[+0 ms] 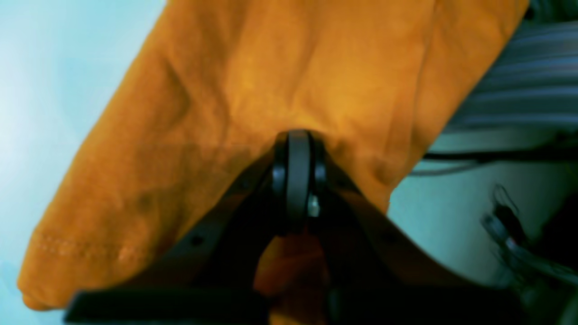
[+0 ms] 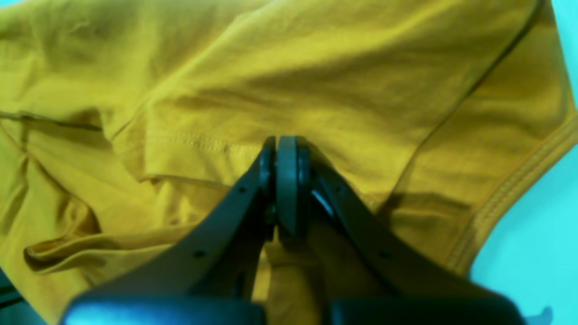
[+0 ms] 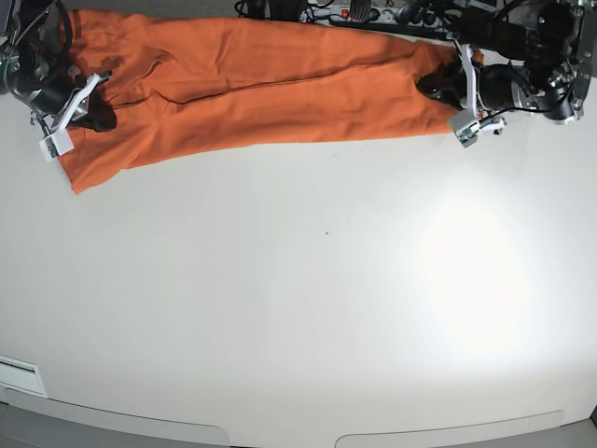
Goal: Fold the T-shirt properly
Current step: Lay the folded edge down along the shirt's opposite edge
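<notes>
The T-shirt (image 3: pixel 252 79) is held up off the table, stretched near its far edge, cables (image 3: pixel 364 13) crowding behind it. The left gripper (image 1: pixel 298 140) and right gripper (image 2: pixel 286 144) are each pinching cloth at opposite ends.

The right gripper (image 2: pixel 286 180) has its jaws pressed together on a fold of the T-shirt (image 2: pixel 316 81), beside a stitched hem; the ribbed band at right is probably the collar
</notes>
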You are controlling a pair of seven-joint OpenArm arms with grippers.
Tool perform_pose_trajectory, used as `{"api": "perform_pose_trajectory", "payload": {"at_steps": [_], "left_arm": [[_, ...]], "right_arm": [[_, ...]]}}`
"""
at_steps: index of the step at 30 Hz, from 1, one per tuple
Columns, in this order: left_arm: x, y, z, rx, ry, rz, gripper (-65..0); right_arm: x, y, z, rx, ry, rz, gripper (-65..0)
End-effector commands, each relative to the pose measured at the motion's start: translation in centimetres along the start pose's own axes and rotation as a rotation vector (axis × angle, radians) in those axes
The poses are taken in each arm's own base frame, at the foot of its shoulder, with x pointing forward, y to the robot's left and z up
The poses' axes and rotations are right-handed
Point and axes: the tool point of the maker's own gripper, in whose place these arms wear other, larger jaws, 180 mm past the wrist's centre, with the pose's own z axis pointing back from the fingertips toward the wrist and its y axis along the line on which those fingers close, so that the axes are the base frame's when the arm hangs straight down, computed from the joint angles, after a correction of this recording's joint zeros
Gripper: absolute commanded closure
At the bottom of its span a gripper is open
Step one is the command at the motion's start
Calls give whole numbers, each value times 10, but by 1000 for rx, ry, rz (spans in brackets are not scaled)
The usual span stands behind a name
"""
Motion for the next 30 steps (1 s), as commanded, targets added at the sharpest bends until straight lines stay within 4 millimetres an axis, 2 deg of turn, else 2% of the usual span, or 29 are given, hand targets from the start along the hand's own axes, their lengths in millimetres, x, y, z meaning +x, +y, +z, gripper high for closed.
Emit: {"api": "perform_pose_trajectory", "payload": {"at_steps": [1, 7, 12, 16, 24, 28, 30], "left_arm": [[-17, 14, 2, 60, 80, -11, 0], [-26, 29, 0, 90, 63, 41, 0], [-18, 47, 3, 121, 40, 50, 0], [0, 62, 7, 149, -8, 43, 0], [54, 84, -4, 168, -165, 58, 0], [73, 91, -12, 157, -226, 88, 0], [85, 90, -8, 136, -261, 89, 0]], "right_arm": [[1, -9, 5, -35, 17, 29, 0], [6, -11, 5, -46, -16, 33, 0], [6, -34, -3, -104, -37, 21, 0], [9, -52, -15, -112, -50, -47, 0], [46, -79, -29, -137, -119, -87, 0], [63, -84, -29, -142, -150, -80, 0], [72, -87, -26, -148, -165, -70, 0]]}}
